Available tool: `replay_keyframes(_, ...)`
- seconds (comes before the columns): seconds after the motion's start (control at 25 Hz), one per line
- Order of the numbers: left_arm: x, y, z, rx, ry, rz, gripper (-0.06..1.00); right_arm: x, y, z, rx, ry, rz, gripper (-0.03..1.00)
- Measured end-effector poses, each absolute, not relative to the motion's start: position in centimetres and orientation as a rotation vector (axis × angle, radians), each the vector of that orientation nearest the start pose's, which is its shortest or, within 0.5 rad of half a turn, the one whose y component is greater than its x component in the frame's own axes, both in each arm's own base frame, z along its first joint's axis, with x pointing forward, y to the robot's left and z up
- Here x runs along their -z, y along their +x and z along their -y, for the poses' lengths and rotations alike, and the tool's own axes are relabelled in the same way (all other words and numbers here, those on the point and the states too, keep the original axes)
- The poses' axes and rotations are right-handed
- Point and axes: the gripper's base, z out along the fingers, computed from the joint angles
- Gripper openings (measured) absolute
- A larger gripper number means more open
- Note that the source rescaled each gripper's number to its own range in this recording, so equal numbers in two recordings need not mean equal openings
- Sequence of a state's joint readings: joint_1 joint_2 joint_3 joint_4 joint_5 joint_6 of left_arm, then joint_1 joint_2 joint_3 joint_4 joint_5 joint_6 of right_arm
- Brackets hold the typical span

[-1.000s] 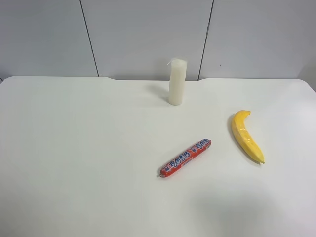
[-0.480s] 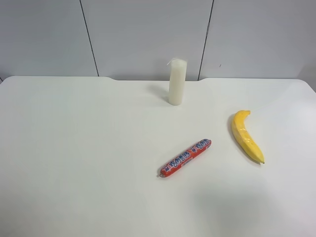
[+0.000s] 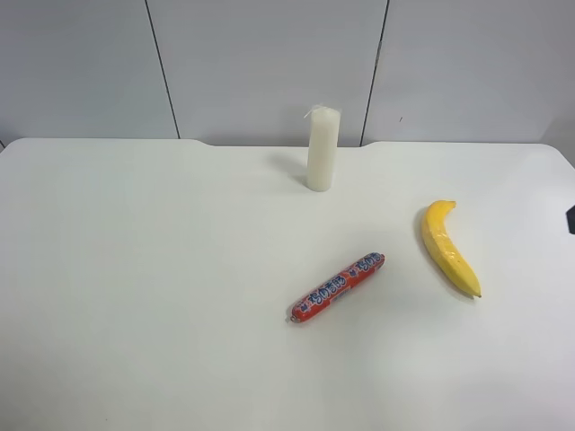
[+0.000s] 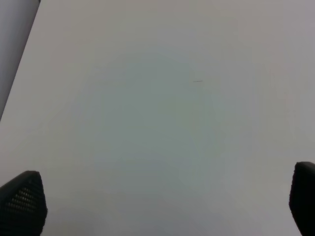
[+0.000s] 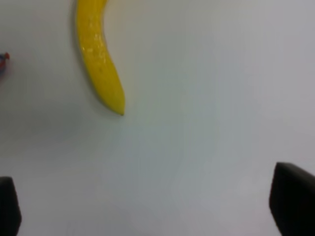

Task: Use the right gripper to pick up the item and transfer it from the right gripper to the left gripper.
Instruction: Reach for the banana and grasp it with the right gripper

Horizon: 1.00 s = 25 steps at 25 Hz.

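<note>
1. Near the desk (image 3: 135, 269) edge at the high view's right lies the banana (image 3: 448, 246). It rests flat on the white top, its dark tip toward the near edge, and nothing touches it.
2. Toward the middle of the desk, well apart from the banana, a red sausage stick (image 3: 337, 287) lies slantwise. Its wrapper carries blue-and-white characters, too small to read.
3. By the far edge a white candle (image 3: 322, 149) stands upright; only the high view takes it in.
4. The right wrist view shows the right gripper (image 5: 150, 209) with its fingers (image 5: 293, 201) spread wide and only bare desk between them. The banana (image 5: 98, 64) lies ahead of them, apart, its pointed tip nearest. A sliver of the sausage stick (image 5: 4, 60) shows at the border.
5. The left wrist view shows the left gripper (image 4: 162, 201) with its fingers (image 4: 22, 204) likewise spread wide over bare desk (image 4: 147, 123). A desk edge crosses one corner, and a faint thin mark (image 4: 198, 81) sits on the surface.
6. The fingers show only in the wrist views. The high view catches just a small black piece (image 3: 570, 218) at its right border, level with the banana; which part it is cannot be told.
</note>
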<state>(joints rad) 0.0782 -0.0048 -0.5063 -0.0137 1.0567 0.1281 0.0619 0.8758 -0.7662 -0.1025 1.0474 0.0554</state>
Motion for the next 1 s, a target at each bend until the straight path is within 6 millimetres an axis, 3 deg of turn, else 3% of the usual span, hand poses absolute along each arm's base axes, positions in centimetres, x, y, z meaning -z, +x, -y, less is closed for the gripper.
replay_keyframes(0.2, -27.9, -0.6, 0.2, -0.114, 0.051, -2.03, 1.0, -27.0, 19.4, -0.5, 0.107, -0.112, -2.749, 1.0)
replay_keyframes(0.48, -27.9, -0.6, 0.2, -0.114, 0.051, -2.03, 1.0, -22.3, 24.1, -0.8, 0.108, -0.198, -2.855, 1.0)
replay_keyframes(1.0, -27.9, -0.6, 0.2, -0.114, 0.051, -2.03, 1.0, -15.5, 27.7, -1.3, 0.072, -0.208, -2.933, 1.0)
